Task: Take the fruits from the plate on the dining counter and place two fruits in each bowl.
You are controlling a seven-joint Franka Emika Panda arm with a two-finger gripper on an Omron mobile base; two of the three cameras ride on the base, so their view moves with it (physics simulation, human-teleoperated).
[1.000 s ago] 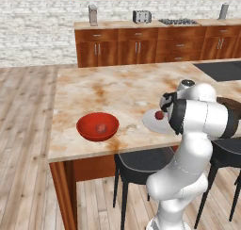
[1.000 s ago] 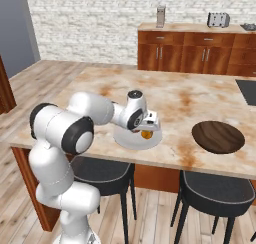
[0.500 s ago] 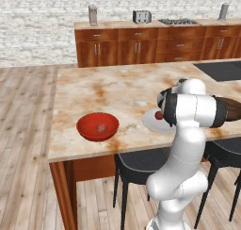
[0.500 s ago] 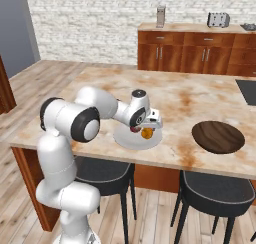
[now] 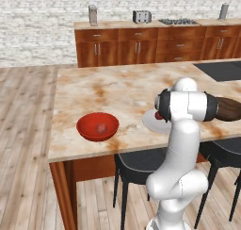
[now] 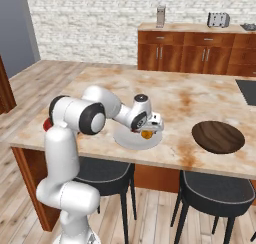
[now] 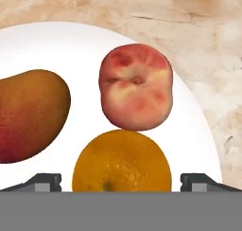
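I see the plate (image 6: 125, 139) near the front edge of the dining counter (image 6: 190, 95), between two bowls: one (image 5: 97, 126) to its left (a fruit (image 5: 100, 127) in it), the other (image 6: 218, 136) to its right. Three fruits (image 7: 135, 93) lie on the plate.

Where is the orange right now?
The orange sits on the plate, touching the peach, between the open end effector tips in the hand view.

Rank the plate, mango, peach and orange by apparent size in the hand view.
1. plate, clearly largest.
2. orange, peach and mango look alike; the orange lies nearest the camera and the mango is cut off, so I won't rank them.
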